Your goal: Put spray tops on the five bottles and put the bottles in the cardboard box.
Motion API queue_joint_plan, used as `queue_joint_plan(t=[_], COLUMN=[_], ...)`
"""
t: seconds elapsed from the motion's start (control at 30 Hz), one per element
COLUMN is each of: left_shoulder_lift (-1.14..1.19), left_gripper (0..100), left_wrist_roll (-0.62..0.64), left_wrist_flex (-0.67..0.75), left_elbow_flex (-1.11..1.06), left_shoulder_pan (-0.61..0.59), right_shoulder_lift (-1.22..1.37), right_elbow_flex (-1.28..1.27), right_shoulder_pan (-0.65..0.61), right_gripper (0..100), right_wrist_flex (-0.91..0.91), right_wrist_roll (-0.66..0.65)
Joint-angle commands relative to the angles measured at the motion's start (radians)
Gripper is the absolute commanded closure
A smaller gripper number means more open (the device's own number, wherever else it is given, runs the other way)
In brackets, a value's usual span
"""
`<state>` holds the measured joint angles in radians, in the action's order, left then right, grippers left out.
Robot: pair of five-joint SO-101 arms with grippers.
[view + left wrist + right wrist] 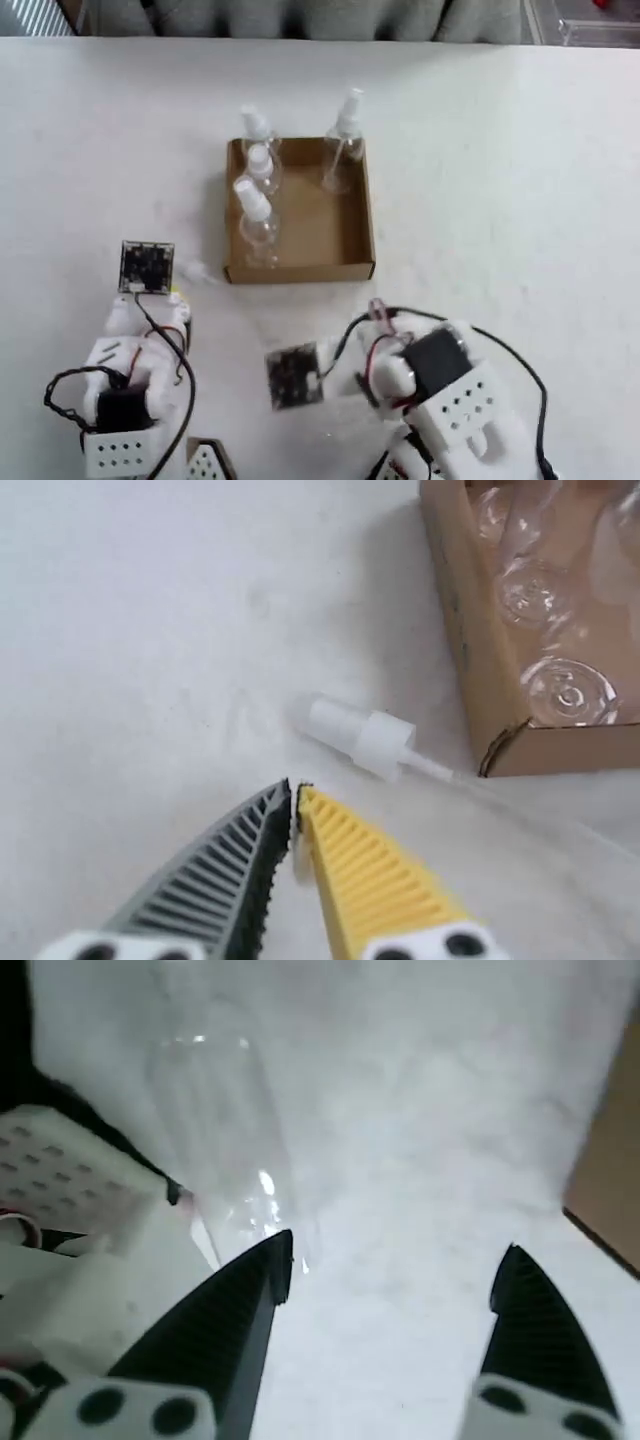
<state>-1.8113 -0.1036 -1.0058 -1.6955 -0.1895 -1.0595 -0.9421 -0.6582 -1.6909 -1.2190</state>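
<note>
Four capped bottles (258,215) stood boxed. A loose spray top (365,738) lay just ahead of the closed left pincer (296,805); the right pincer (390,1270) gaped beside, seemingly, the fifth bottle (225,1130).

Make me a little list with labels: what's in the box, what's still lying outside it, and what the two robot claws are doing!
Box: cardboard box, open, on the table
Inside: four bottles, upright, tops on
Outside, top: spray top on the table beside the box, ahead of the left gripper
Outside, bottle: clear bottle by the right gripper
Left claw: shut, empty
Right claw: open, empty
</note>
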Motion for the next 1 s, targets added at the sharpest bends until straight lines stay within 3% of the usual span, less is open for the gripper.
queue_joint_plan(t=[0.0,0.4,0.67,0.77,0.97], left_shoulder_lift=[-0.010,-0.010,-0.010,-0.010,-0.010], left_gripper=[98,98,98,98,98], left_wrist_roll=[0.002,-0.005,-0.005,-0.005,-0.005], left_wrist_flex=[0.069,0.086,0.086,0.086,0.086], left_elbow_flex=[0.002,0.002,0.002,0.002,0.002], left_shoulder_pan=[-0.084,-0.104,-0.104,-0.104,-0.104], right_shoulder_lift=[0.010,0.030,0.280,0.344,0.357], right_elbow_flex=[-0.034,-0.048,-0.149,-0.158,-0.189], right_shoulder_pan=[-0.188,-0.453,-0.685,-0.697,-0.616], right_gripper=[72.0,70.7,67.6,67.6,67.6], right_wrist_flex=[-0.031,-0.027,0.127,0.150,0.183], right_wrist_roll=[-0.011,-0.015,0.044,0.132,0.132])
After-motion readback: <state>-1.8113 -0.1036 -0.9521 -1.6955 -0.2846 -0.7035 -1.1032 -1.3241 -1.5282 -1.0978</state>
